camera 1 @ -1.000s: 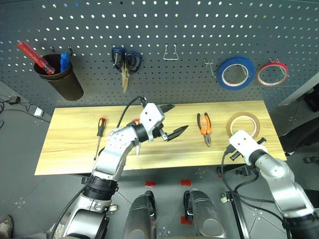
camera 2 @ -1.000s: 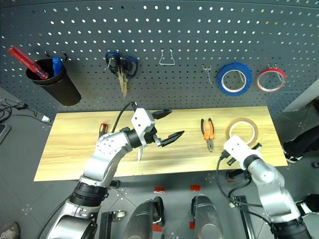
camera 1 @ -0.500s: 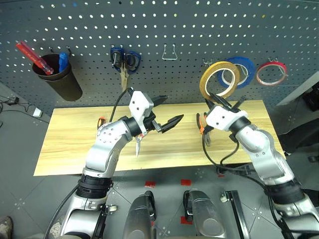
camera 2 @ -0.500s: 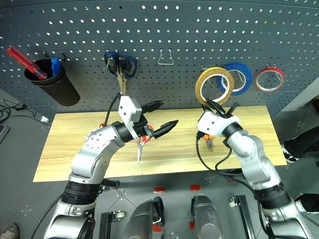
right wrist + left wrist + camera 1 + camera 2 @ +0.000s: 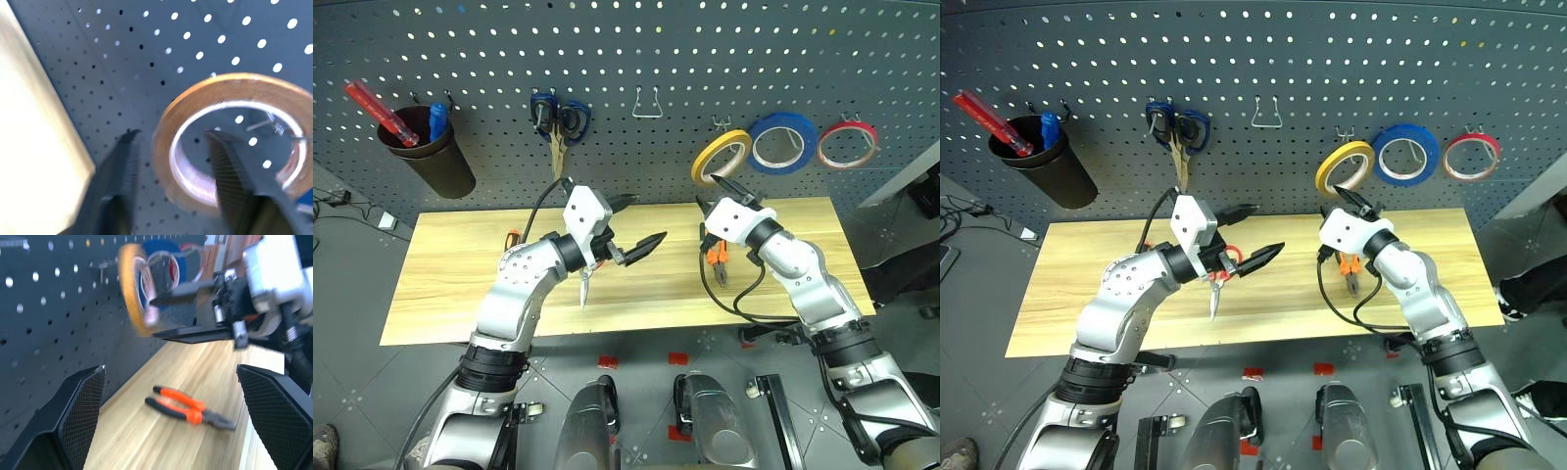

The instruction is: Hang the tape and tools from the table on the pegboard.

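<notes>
Now my right gripper (image 5: pixel 171 186) has carried the tape (image 5: pixel 721 157) up to the pegboard (image 5: pixel 685 49) hook; fingers loosening astride its rim. Left gripper (image 5: pixel 631 223) gapes empty.

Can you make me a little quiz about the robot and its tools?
1. True or false: the pliers lie on the table.
2. Which roll is nearest the right gripper? A the red tape, B the yellow tape, C the blue tape.
3. Fill in: the blue-handled scissors hang on the ____.
Key: 1 true. 2 B. 3 pegboard.
</notes>
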`<state>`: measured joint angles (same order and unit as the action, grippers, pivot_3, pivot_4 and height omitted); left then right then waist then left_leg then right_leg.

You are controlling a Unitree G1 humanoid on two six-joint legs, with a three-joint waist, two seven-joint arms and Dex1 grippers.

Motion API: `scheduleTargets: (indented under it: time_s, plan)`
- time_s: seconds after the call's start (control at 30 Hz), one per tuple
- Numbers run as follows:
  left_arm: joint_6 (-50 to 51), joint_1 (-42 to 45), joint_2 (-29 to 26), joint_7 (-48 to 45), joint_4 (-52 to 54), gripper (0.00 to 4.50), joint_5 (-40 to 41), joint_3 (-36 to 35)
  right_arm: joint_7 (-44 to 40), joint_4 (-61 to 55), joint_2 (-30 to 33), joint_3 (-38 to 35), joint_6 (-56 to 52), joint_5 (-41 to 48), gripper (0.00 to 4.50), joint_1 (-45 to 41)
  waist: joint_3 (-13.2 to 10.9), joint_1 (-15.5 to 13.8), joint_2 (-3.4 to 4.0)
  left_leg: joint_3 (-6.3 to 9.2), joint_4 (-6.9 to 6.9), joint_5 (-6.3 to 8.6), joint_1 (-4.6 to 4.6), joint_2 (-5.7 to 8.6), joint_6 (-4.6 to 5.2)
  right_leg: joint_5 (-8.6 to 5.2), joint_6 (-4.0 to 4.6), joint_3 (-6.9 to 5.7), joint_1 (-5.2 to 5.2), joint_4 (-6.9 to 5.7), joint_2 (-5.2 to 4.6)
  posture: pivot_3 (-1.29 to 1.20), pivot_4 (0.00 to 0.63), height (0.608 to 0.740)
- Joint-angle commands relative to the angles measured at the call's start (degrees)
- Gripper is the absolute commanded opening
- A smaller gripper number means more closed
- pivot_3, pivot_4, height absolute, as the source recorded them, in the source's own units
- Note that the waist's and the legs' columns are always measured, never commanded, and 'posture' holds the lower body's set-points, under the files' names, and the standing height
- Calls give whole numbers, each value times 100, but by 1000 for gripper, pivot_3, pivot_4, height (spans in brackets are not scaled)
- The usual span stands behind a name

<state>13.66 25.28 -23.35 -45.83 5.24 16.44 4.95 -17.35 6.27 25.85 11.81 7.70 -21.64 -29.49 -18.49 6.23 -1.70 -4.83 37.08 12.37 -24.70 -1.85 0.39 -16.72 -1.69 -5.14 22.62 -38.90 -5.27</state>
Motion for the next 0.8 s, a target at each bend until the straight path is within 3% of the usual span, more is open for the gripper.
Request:
scheduleTargets:
  time_s: [0.03,0.13,0.27,0.47,0.8]
  plan:
    - [-610,-175,-357,-381,-167,4500,-411,258,27,-964,-137,-317,-535,171,3429,507,0,-7,1,0,0,0,0,0,0,0,0,0,1,-2,0,-262,284,740]
    - [-946,-289,-609,-623,-375,4500,-575,344,-43,-1668,-411,-407,-1238,300,4456,959,1,-4,1,-2,0,0,0,-1,0,0,0,2,2,-3,0,-269,284,740]
    - [-1060,-249,-924,-977,-805,4500,-616,312,170,-2247,-1646,-1019,-3703,1226,4487,1101,2,15,4,4,4,-4,1,-12,-6,3,6,6,1,-8,4,-279,283,740]
    - [-1256,-29,-1175,-1293,-1398,4500,-714,289,421,-1534,-2207,-1429,-5675,1617,4487,523,3,16,4,9,4,-10,2,-11,-9,14,23,4,2,-11,6,-289,281,740]
    - [-1474,108,-1207,-1558,-1536,4500,-851,405,749,644,-2131,-1249,-5347,1683,4487,-381,3,83,4,-9,-4,-11,-5,-8,-7,14,23,1,19,-8,5,-278,275,740]
